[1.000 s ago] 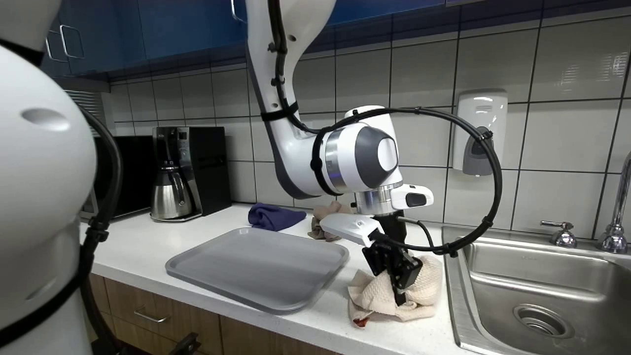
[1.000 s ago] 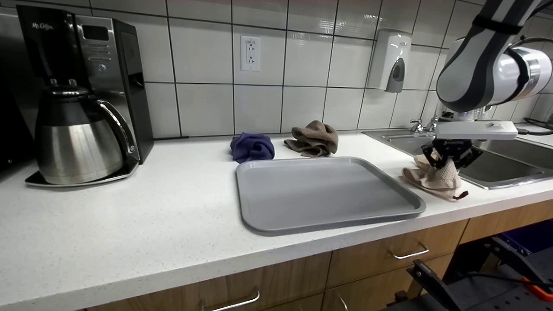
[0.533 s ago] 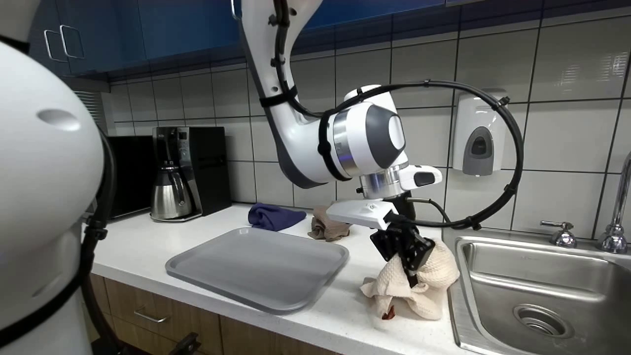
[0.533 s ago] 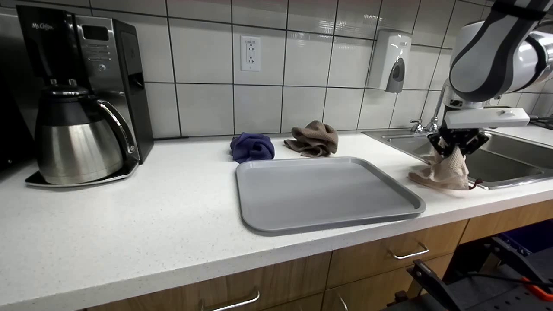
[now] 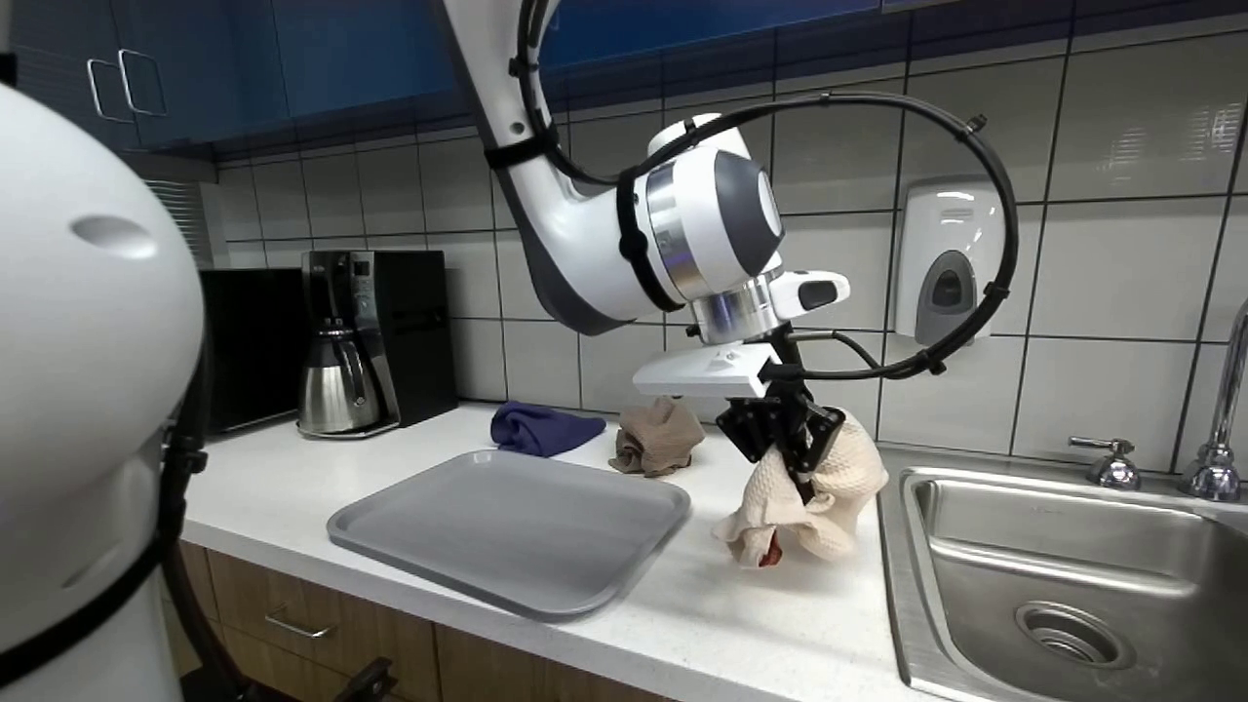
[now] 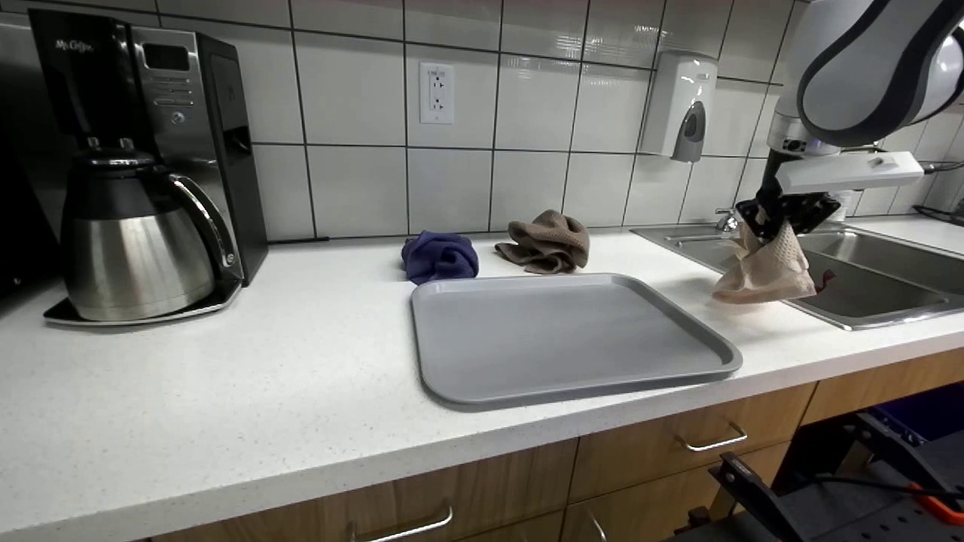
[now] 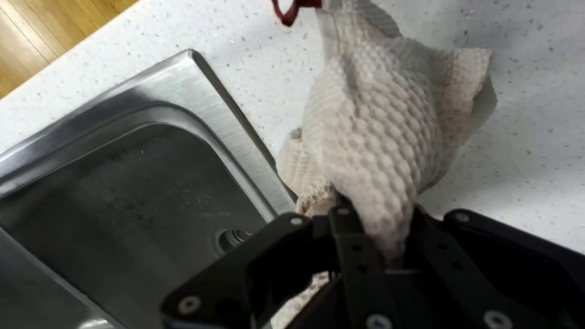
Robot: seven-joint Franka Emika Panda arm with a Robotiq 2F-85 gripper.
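Dangling the cream cloth [image 7: 372, 123] above the counter [image 5: 702, 624] beside the sink [image 5: 912, 604], your gripper [image 7: 378, 210] pinches it, jaws nearly closed!

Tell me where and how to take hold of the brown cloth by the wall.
Pinch the brown cloth by the raised fold on its top, likely best from straight above: it lies bunched, with that peak up off the counter, and the tiled wall close behind cramps an approach from the back. The gripper is shut on the beige cloth, so release that first.
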